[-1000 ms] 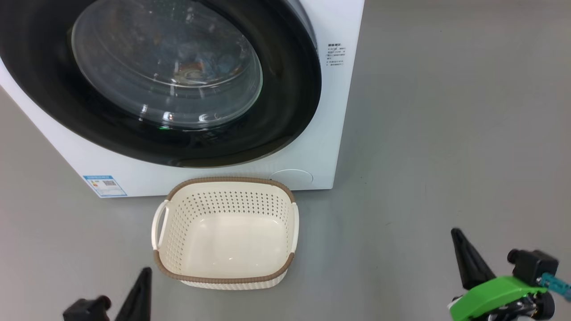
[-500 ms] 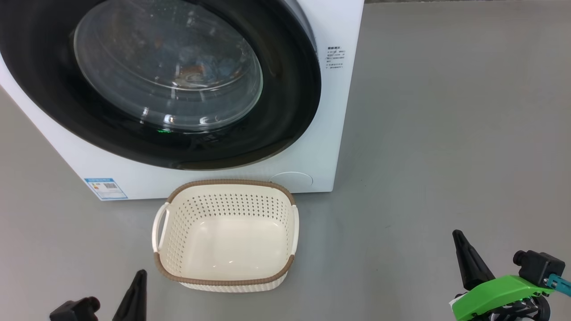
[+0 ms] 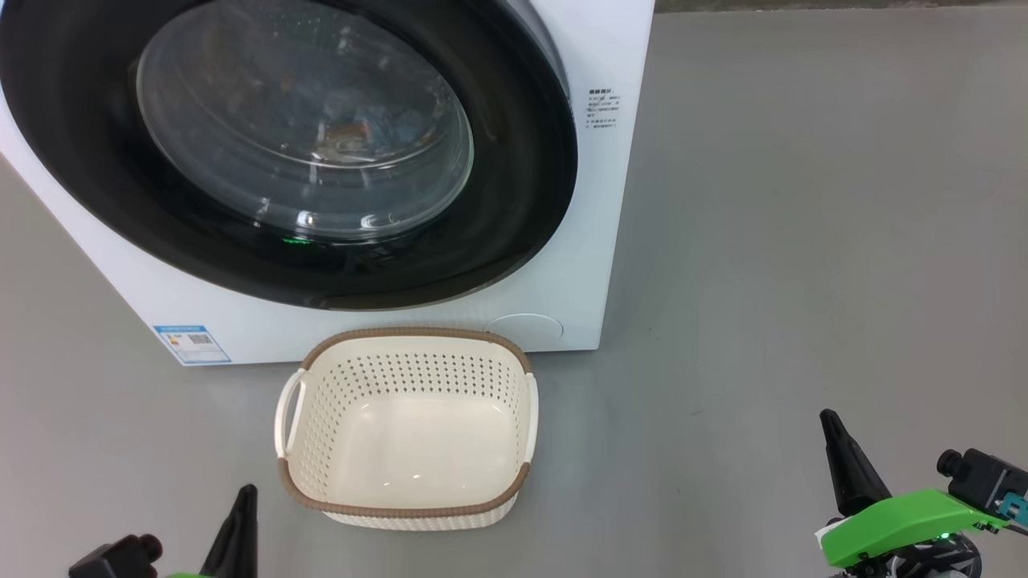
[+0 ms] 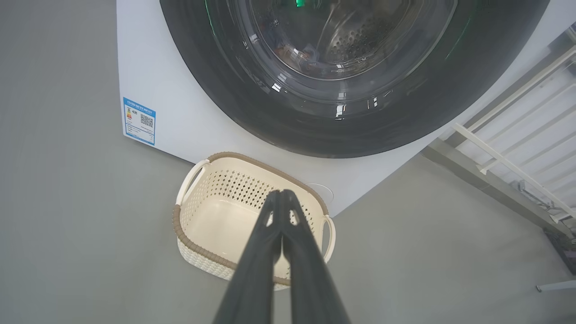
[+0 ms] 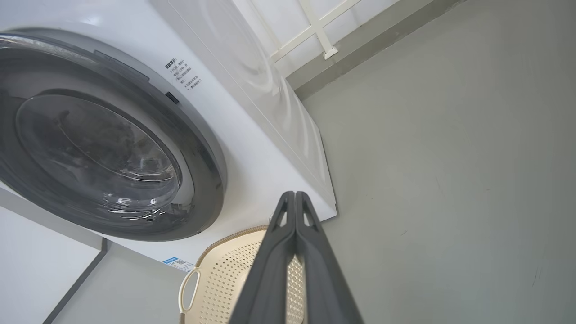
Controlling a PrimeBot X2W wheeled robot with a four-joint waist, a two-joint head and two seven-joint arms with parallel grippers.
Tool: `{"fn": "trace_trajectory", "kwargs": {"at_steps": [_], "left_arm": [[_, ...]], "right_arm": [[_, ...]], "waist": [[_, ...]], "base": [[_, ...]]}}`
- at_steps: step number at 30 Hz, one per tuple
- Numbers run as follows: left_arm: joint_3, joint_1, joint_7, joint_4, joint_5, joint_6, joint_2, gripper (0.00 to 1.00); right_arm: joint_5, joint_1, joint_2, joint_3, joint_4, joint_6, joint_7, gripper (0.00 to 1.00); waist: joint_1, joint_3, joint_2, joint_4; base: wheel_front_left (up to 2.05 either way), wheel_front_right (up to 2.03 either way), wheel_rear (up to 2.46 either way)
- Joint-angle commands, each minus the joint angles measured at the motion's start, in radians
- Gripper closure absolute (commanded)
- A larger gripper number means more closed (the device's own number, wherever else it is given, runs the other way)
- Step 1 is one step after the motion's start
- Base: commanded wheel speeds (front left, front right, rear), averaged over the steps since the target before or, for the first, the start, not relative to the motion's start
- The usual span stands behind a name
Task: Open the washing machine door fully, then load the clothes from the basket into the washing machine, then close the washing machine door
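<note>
On the left, the left claw (image 3: 243, 491) is pressed shut and empty. It has slid a little away from the basket (image 3: 418, 331). The whole head view has dipped a bit, so the camera moved, not the things. The washing machine (image 3: 241, 321) has its door (image 3: 522, 160) shut. The clothes (image 3: 361, 128) show as blue and orange behind the glass. The basket sits empty on the floor (image 3: 803, 201), just in front. On the right, the right claw (image 3: 826, 416) is shut and empty too. I think the job is done.
</note>
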Motion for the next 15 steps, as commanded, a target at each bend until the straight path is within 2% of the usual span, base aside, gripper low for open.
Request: {"fn": "trace_trajectory", "kwargs": {"at_steps": [1,15], "left_arm": [[0.022,-0.033,0.004,-0.027,-0.025,0.000,0.012,1.00],[0.053,-0.042,0.046,-0.033,-0.165,-0.001,-0.001,1.00]], "right_arm": [[0.028,-0.013,-0.006,-0.005,-0.031,0.001,0.005,1.00],[0.158,-0.008,0.012,-0.026,-0.052,0.001,0.050,1.00]], "waist": [[-0.0001,-0.001,0.0000,0.000],[-0.0001,-0.011,0.0000,-0.001]], "base": [[0.00,0.00,0.00],[0.00,0.00,0.00]]}}
